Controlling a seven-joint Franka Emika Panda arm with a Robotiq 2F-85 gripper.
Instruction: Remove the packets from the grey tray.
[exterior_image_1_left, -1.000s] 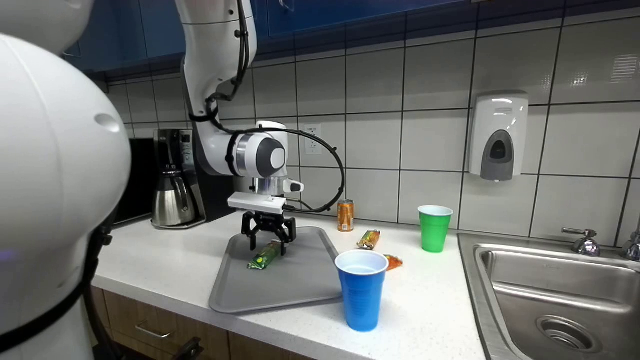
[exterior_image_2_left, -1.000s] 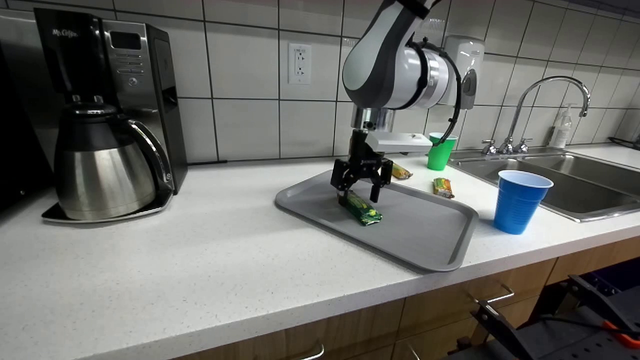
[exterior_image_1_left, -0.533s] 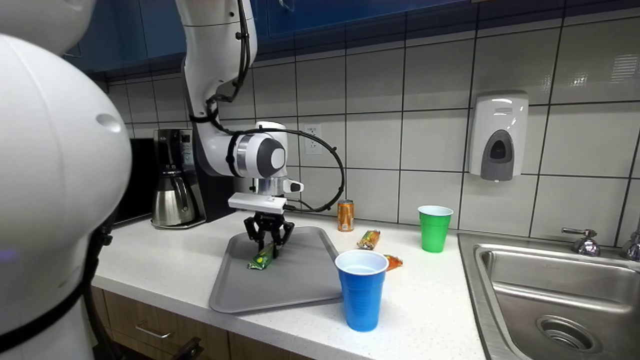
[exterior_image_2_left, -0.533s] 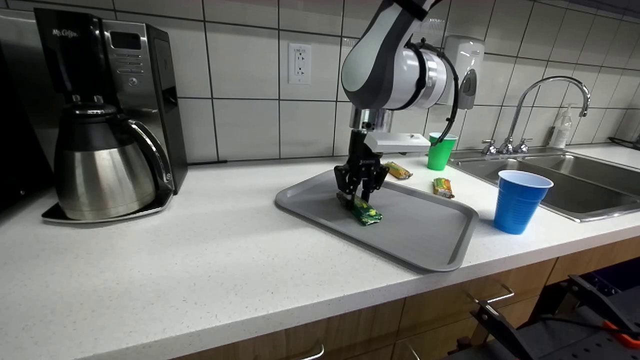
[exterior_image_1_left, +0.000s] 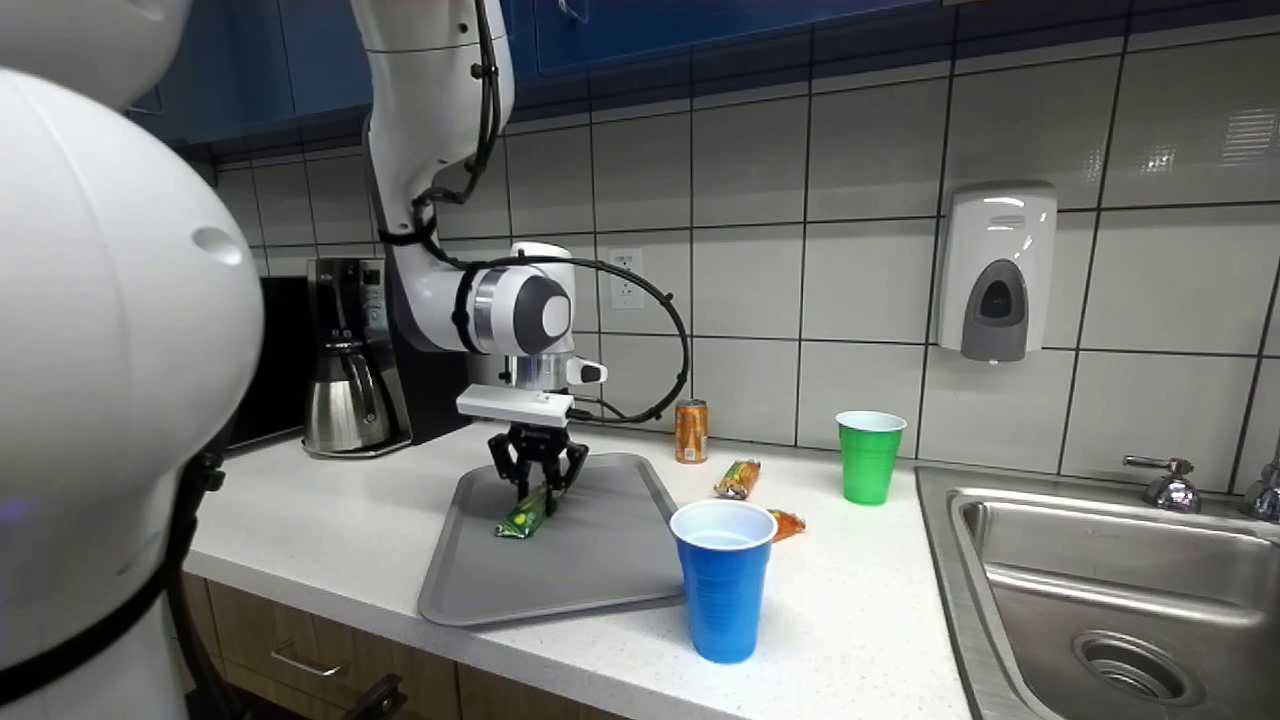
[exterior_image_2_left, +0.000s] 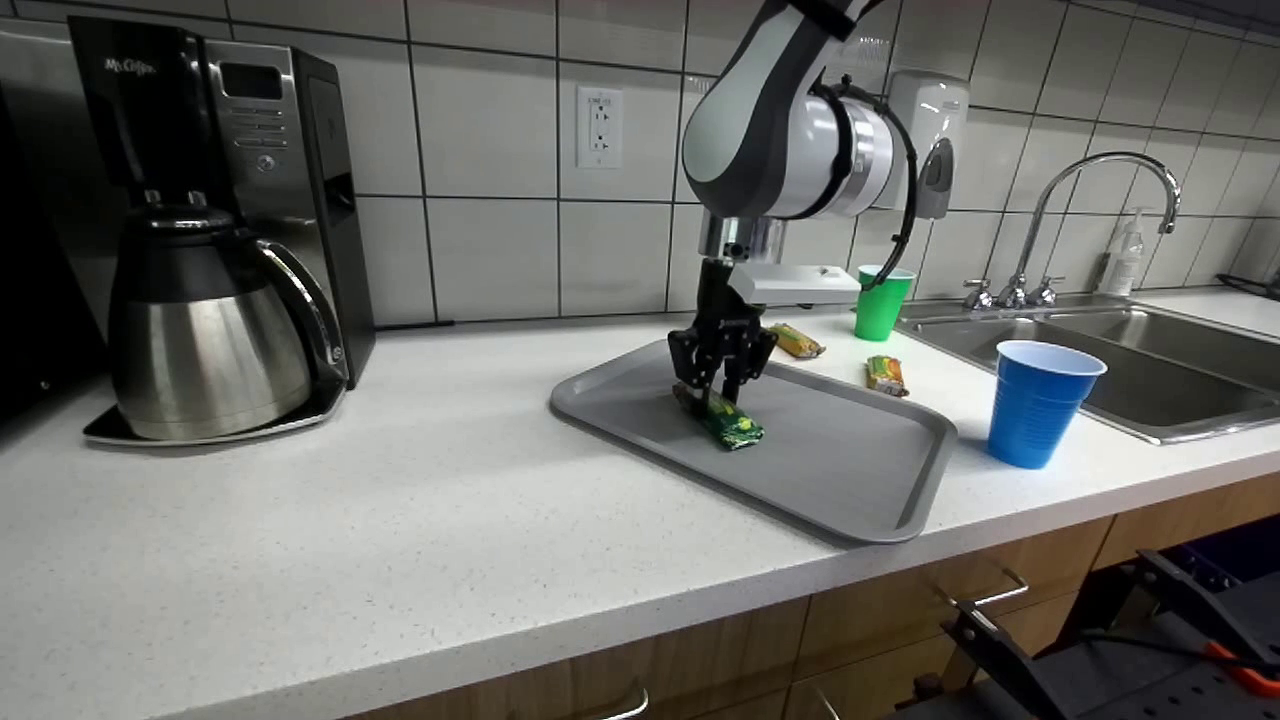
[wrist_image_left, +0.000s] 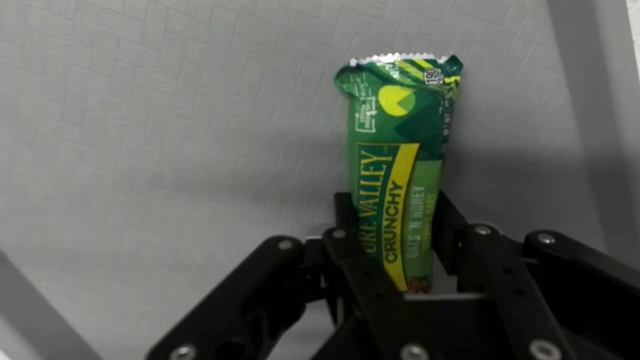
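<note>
I have my gripper (wrist_image_left: 395, 215) drawn in narrow on the green packet (wrist_image_left: 400, 120), one of its fingers (wrist_image_left: 450, 235) against each long side. The packet lies on the grey tray (exterior_image_2_left: 850, 490), inside the low rim. In the wrist view the gripper itself covers much of the near end: past the fingers only a scrap of brown shows, and the brand name is hidden at its start, so I read "URE VALLEY" and, beside it, "CRUNCHY". Whether that gripped end touches the tray I cannot tell.

Two more packets lie off the tray, on the table (exterior_image_2_left: 400, 520). The yellowish packet (exterior_image_2_left: 797, 342) is nearer the wall (exterior_image_2_left: 490, 130); in an exterior view its end runs up to the outline of my gripper, so I cannot say if I see all of it there. The orange packet (exterior_image_1_left: 788, 525) is partly hidden in an exterior view behind the blue cup (exterior_image_1_left: 722, 600), with just one end poking out. The print on both is too small to read.

In an exterior view my cable (exterior_image_2_left: 911, 200) crosses in front of the green cup (exterior_image_2_left: 882, 312), and my arm (exterior_image_2_left: 745, 150) overlaps the white dispenser (exterior_image_2_left: 930, 110) on the wall. The sink (exterior_image_1_left: 950, 560) is cut off by the edge of the frame in an exterior view. The orange can (exterior_image_1_left: 691, 432) stands upright near the wall; I can make it out only in an exterior view.
</note>
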